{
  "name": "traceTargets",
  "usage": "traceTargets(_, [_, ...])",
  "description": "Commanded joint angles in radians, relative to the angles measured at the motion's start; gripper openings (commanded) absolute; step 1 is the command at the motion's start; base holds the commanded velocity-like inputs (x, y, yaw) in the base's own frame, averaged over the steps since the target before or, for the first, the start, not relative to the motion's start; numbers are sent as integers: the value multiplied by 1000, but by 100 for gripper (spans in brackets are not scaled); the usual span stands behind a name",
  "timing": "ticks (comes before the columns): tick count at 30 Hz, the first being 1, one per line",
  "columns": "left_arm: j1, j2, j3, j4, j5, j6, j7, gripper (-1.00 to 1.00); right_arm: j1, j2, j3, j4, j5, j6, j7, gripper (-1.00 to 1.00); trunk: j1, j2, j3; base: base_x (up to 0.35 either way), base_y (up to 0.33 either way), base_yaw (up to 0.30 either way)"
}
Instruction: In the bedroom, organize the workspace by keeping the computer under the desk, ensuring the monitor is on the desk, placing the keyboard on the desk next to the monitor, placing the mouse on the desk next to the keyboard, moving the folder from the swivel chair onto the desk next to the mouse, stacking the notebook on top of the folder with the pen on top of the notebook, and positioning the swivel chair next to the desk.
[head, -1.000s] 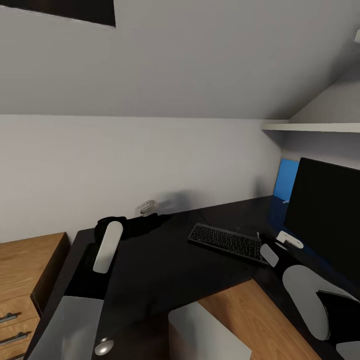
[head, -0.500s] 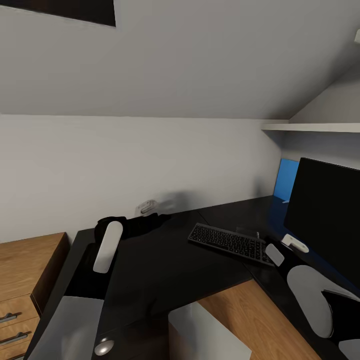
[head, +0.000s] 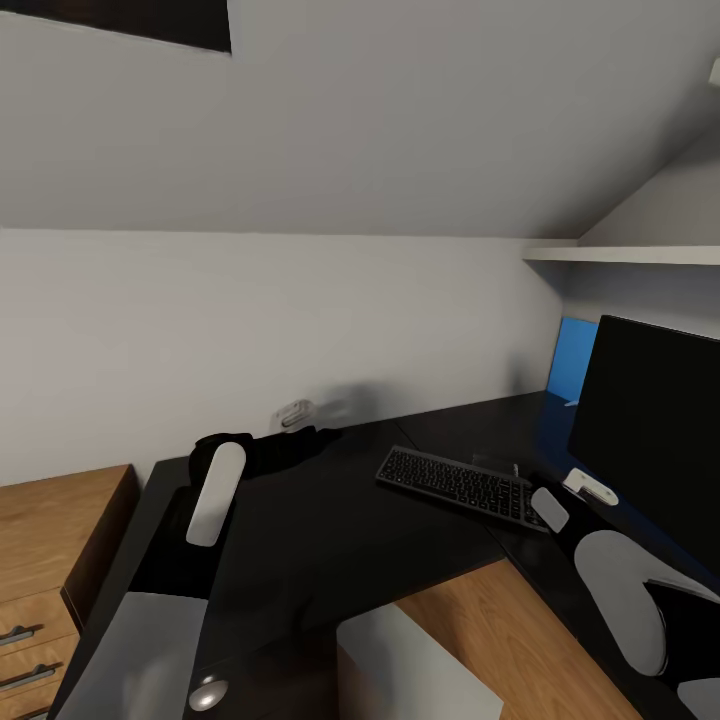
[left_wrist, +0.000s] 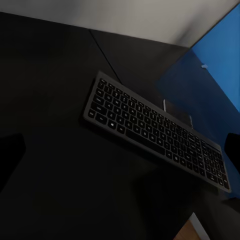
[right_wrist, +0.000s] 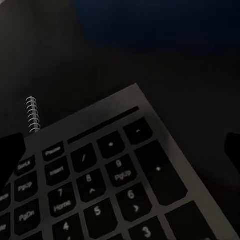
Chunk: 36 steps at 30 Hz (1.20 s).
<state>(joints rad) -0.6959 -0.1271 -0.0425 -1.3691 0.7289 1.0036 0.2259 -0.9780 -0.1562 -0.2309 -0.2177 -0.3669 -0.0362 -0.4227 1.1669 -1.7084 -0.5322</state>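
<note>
Now right gripper (right_wrist: 120, 150) spread, empty, hovering just over keyboard (right_wrist: 100, 185) numpad end. Keyboard judged light, stiff, thin: pinch across overhanging short edge, else slides on desk (head: 330, 530).

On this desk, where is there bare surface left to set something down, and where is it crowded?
Bare black desk lies between the left arm and the keyboard, and behind the keyboard toward the wall. It is crowded at the right: keyboard end, right arm, monitor and the blue folder behind it sit close together.
</note>
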Motion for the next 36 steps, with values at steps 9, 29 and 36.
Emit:
traceTargets(9, [-1, 0, 0, -1, 11, 3, 12, 100, -1, 1, 4, 1, -12, -4, -2, 100, 23, -43, -20, 0, 0, 0])
traceTargets(29, [-1, 0, 0, -1, 11, 3, 12, 100, -1, 1, 4, 1, -12, -4, -2, 100, 50, -92, -42, 0, 0, 0])
traceTargets(36, [-1, 0, 0, -1, 26, 3, 12, 100, -1, 1, 4, 1, -12, -4, -2, 100, 50, -92, -42, 0, 0, 0])
